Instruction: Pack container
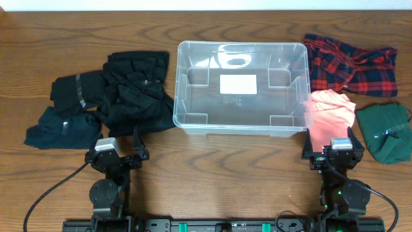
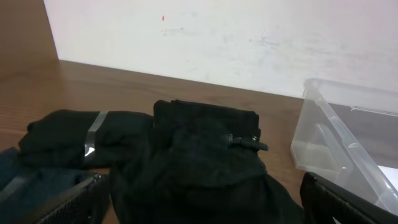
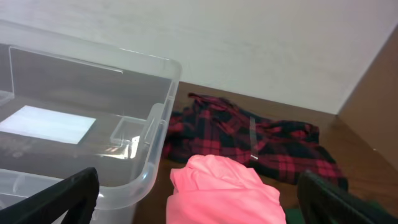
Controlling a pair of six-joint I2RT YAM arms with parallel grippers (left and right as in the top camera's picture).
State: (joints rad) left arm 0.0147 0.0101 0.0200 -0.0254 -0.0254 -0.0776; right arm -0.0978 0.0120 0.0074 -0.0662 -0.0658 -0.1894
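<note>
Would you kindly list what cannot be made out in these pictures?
- Black clothes: overhead and left wrist, dark on dark; piece count unclear.
- Green garment: overhead, reaches the right edge; extent unclear.
- Label print in the container: overhead, too small to read.
- Plaid shirt: right wrist, near edge behind the pink garment.

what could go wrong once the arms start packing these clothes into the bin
The black clothes overlap in one heap, so a grasp may lift several or drag neighbours. The pink top lies right beside the bin and the plaid shirt; picking it could nudge the bin or snag the plaid. Loose fabric may drape over the rim.
</note>
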